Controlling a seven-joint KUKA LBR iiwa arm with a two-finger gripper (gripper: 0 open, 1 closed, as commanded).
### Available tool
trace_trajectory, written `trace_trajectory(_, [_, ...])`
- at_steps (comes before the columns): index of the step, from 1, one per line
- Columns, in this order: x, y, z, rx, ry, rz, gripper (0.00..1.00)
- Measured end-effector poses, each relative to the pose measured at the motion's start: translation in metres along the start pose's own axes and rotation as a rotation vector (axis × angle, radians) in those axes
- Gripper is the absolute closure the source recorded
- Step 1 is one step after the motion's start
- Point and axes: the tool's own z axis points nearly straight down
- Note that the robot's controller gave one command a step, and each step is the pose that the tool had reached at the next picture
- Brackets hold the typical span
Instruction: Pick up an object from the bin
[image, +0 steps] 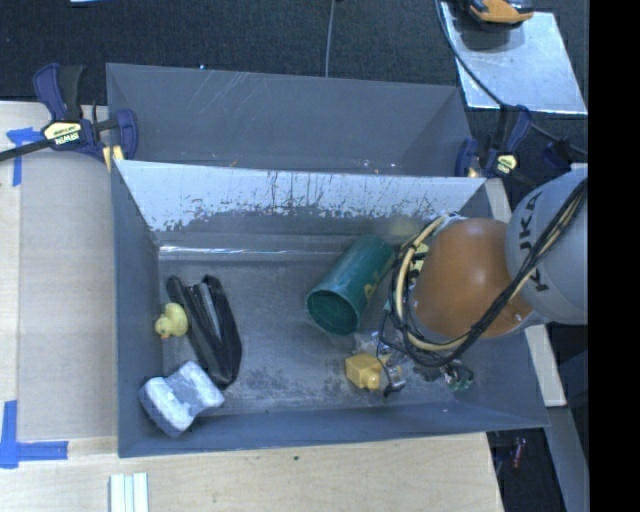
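Camera view: gripper (392, 372) low at near right of bin (300, 200) floor, under orange wrist cover (470, 280). Small yellow piece (362, 372) lies just left of it; contact unclear. Gripper opening: cannot tell. Green cup (348, 287) on its side, just beyond. Left side: black tool (212, 325), yellow bit (172, 320), white wad (180, 397).

One cup (345, 285), two yellow pieces (172, 320) (365, 372), one black tool, one bundle (180, 397).
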Motion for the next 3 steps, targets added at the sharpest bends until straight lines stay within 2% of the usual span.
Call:
trace_trajectory(1, [0.0, 0.0, 0.0, 0.0, 0.0, -0.001, 1.0])
trace_trajectory(2, [0.003, 0.001, -0.019, -0.003, 0.009, -0.001, 1.0])
trace_trajectory(3, [0.0, 0.0, -0.051, 0.0, -0.001, 0.0, 1.0])
